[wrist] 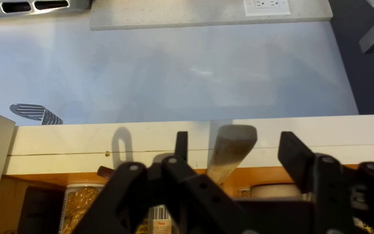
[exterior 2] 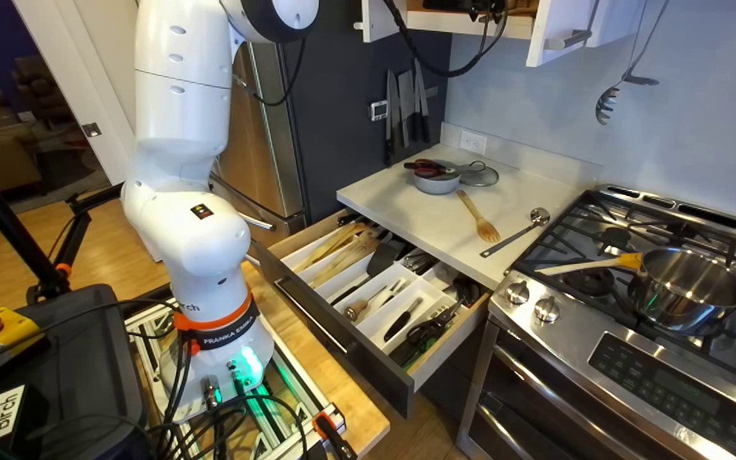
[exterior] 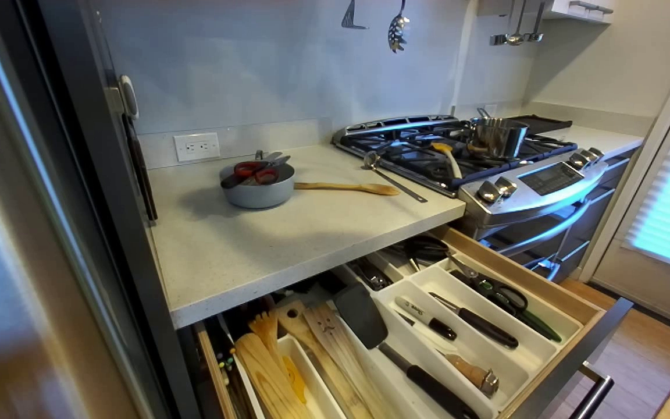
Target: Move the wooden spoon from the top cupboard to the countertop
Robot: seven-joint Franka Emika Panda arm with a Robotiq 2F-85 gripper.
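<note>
The gripper (wrist: 234,142) is hovering at the edge of the top cupboard (wrist: 70,141), holding its 2 fingers (wrist: 292,152) spread apart. In the wrist view the spoon (wrist: 232,151) is poking its wooden handle out past the cupboard's white edge, and that handle is showing between the fingers with a gap on each side. How deep it is sitting between them, I am not able to tell. The spoon's other end is hiding from view. Farther in, a jar (wrist: 83,208) is standing in the cupboard.

In an exterior view the white arm (exterior 2: 183,211) is rising and running out of view at the top, and the cupboard is standing open above the countertop (exterior: 242,256).

The countertop is bearing a grey pan (exterior: 259,196), with red-handled scissors (exterior: 260,173) lying across it and a glass lid (exterior 2: 486,177) resting just beside it. A wooden utensil (exterior 2: 482,220) is lying near the pan, and a long steel scoop (exterior 2: 512,235) is lying near the stove (exterior 2: 559,338). On the stove a pot (exterior 2: 687,287) is sitting, with a yellow-headed spatula (exterior 2: 588,264) lying beside it.

Below the countertop a drawer (exterior 2: 374,374) is standing open. Its white tray (exterior: 535,352) is holding wooden tools (exterior: 271,372), a black turner (exterior: 364,314) and black shears (exterior: 493,291).
</note>
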